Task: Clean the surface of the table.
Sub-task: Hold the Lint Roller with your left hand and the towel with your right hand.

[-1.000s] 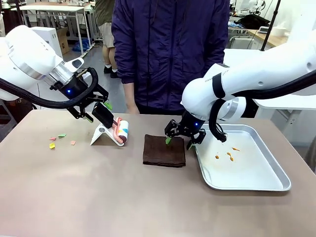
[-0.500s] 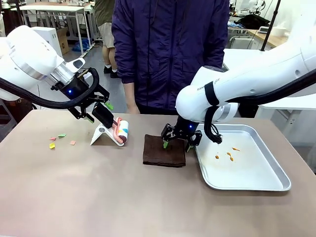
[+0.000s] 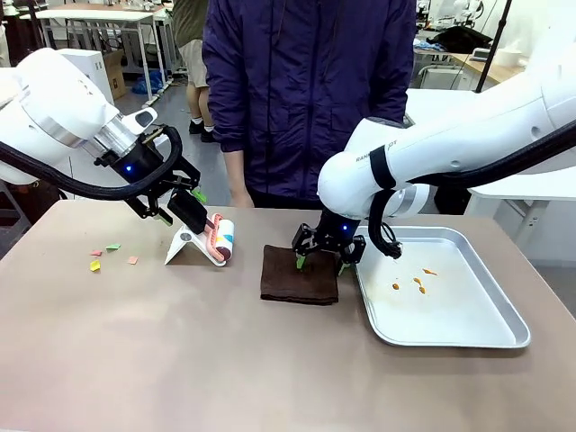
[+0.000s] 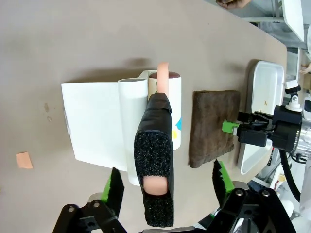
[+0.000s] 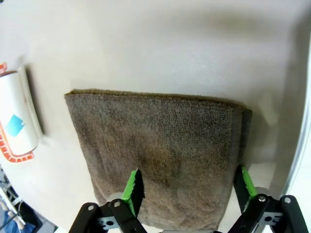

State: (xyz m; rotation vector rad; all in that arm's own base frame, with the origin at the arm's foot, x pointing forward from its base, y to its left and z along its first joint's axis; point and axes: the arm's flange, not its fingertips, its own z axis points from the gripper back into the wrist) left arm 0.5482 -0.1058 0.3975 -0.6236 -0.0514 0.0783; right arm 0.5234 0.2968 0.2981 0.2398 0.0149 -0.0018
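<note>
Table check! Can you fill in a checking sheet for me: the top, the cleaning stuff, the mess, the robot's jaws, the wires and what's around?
Surface: smooth brownish table, with small bits on its left part.
Job's things: lint roller on a white stand; folded brown cloth beside the silver tray.
Clutter: coloured paper scraps left of the roller; orange crumbs in the tray.
Grippers: left jaws apart, either side of the roller's black handle, gaps showing; right jaws apart, low over the cloth's tray-side part.
Cables: black cables run along both arms, off the table.
Surroundings: person in a dark jacket at the far side; other tables behind.
</note>
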